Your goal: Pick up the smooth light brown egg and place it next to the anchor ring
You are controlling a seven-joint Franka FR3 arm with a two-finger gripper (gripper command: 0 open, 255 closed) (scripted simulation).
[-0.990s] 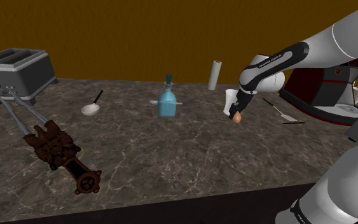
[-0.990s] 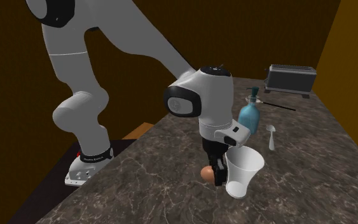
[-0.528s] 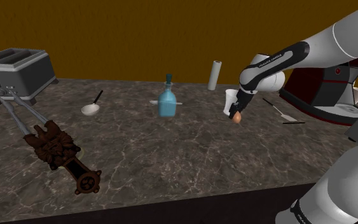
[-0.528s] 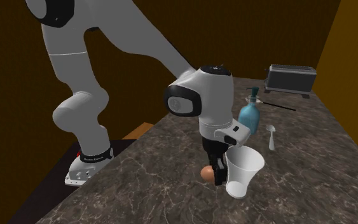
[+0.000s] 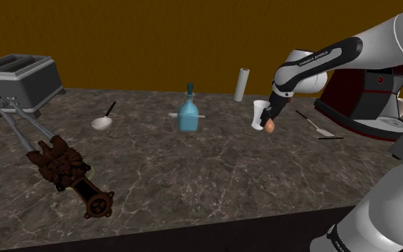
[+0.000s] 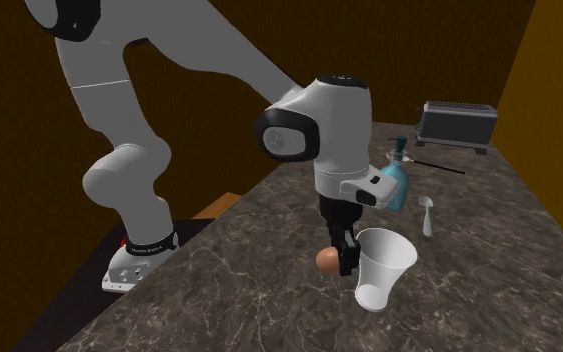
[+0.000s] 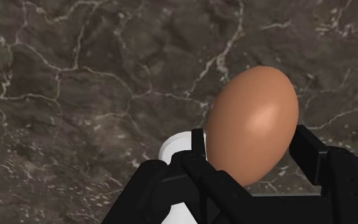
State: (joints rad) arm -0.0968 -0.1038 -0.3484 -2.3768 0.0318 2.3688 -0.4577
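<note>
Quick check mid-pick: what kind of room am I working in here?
Most likely a kitchen: a dark marbled countertop, a grey toaster at the shoulder view's left, and a spoon and spatula lying on it.

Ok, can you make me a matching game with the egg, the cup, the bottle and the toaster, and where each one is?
Things:
1. egg
2. white cup
3. blue bottle
4. toaster

Places:
A. at the counter's end, on the shoulder view's left
B. standing right beside the claw
C. clasped in the claw
D. near the counter's middle

Pairs: 1-C, 2-B, 3-D, 4-A.
</note>
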